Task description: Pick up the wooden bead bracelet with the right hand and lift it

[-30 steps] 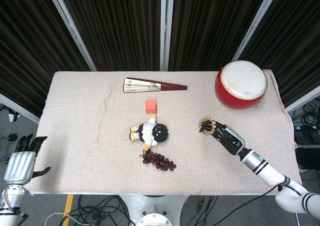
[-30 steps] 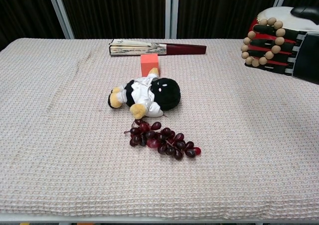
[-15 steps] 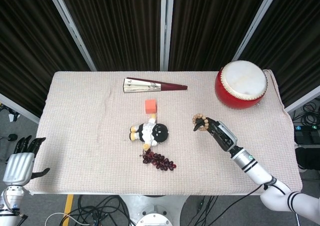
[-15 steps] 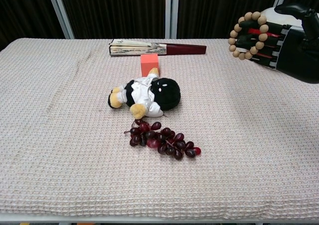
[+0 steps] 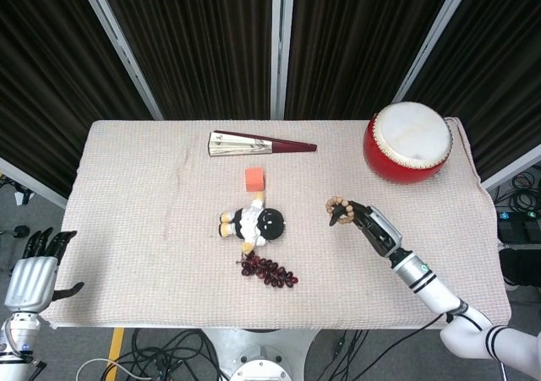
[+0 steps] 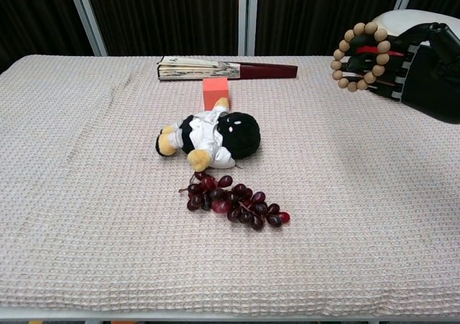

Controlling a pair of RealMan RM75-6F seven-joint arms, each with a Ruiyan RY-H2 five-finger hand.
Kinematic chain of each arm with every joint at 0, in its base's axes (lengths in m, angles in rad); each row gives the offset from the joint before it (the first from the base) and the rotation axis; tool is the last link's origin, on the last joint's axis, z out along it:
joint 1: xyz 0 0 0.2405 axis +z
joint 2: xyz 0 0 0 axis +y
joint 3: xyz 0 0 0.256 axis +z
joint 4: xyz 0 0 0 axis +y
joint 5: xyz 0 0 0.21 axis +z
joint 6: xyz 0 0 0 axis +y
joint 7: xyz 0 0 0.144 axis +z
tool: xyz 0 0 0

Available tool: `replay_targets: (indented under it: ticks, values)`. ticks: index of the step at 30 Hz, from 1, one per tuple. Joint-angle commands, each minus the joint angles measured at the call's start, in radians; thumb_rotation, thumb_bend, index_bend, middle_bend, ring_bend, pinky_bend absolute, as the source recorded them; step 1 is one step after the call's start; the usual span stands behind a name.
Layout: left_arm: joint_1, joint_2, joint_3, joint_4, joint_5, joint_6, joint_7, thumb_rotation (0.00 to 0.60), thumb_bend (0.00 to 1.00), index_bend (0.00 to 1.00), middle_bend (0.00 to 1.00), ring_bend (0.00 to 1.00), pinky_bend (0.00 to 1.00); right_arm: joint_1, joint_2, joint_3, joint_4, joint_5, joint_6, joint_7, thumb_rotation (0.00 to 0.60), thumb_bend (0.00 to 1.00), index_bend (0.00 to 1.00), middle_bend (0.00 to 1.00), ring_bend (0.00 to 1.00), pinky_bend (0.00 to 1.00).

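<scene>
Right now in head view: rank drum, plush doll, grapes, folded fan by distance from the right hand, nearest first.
From the right hand, which holds the bead bracelet:
1. Plush doll, to its left, mid-table.
2. Drum and grapes: too close to call. Drum sits behind the hand at the back right; grapes lie left, toward the front edge.
3. Folded fan, back centre, farthest by a little.

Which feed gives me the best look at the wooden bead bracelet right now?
The chest view: the wooden bead bracelet shows large, looped around the right hand's fingers, individual beads distinct, above the tablecloth. The head view shows it only as a small cluster at the right hand's fingertips.
</scene>
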Motion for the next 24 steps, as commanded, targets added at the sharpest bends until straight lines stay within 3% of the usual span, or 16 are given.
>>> replay_targets:
  ticks: [1, 11, 16, 24]
  values:
    - [0.0, 0.0, 0.0, 0.0, 0.0, 0.001, 0.0, 0.6, 0.0, 0.14, 0.15, 0.01, 0.02, -0.002, -0.002, -0.003, 0.004, 0.001, 0.003, 0.001, 0.182, 0.75, 0.39, 0.47, 0.12, 0.0]
    - [-0.003, 0.0, -0.001, -0.001, 0.0, -0.003, 0.001, 0.6, 0.0, 0.14, 0.15, 0.01, 0.02, -0.017, -0.008, -0.015, 0.038, -0.012, 0.042, 0.011, 0.142, 0.7, 0.42, 0.48, 0.13, 0.0]
    - [-0.005, -0.001, -0.002, -0.002, -0.004, -0.008, 0.004, 0.6, 0.0, 0.14, 0.15, 0.01, 0.02, -0.02, -0.007, -0.022, 0.046, -0.013, 0.047, 0.007, 0.132, 0.48, 0.46, 0.49, 0.13, 0.0]
    - [-0.006, -0.001, -0.002, -0.003, -0.005, -0.009, 0.006, 0.6, 0.0, 0.14, 0.15, 0.01, 0.02, -0.026, -0.001, -0.024, 0.042, -0.009, 0.058, 0.021, 0.131, 0.4, 0.54, 0.5, 0.13, 0.0]
